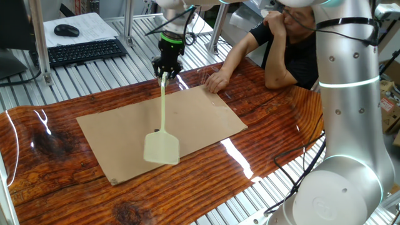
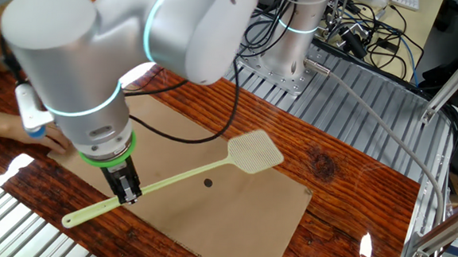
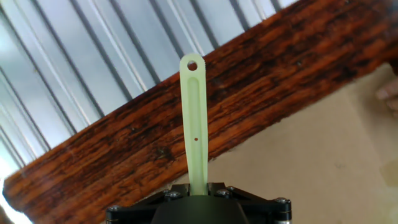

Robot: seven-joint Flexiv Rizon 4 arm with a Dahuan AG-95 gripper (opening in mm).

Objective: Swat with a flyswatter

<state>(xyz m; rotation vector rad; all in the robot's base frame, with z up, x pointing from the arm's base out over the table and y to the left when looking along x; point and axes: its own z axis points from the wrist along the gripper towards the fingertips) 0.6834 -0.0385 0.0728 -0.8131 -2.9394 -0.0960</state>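
The pale yellow-green flyswatter (image 1: 162, 119) is held in the air over the cardboard sheet (image 1: 206, 119). Its mesh head (image 1: 162, 149) hangs toward the near side of the sheet; in the other fixed view the head (image 2: 255, 152) is raised above the sheet (image 2: 232, 208). My gripper (image 1: 166, 73) is shut on the handle near its far end. In the other fixed view the gripper (image 2: 127, 192) clamps the handle (image 2: 170, 185), with a short length sticking out behind. In the hand view the handle's end (image 3: 193, 112), with its hanging hole, points away from my gripper (image 3: 198, 188). A small dark spot (image 2: 207, 183) lies on the cardboard.
A person sits at the far side, one hand (image 1: 216, 80) resting on the cardboard's far corner; the hand (image 2: 10, 123) also shows in the other fixed view. A keyboard (image 1: 84, 51) and mouse (image 1: 66, 30) lie behind the table. Cables (image 2: 362, 29) lie past the wooden tabletop (image 1: 275, 119).
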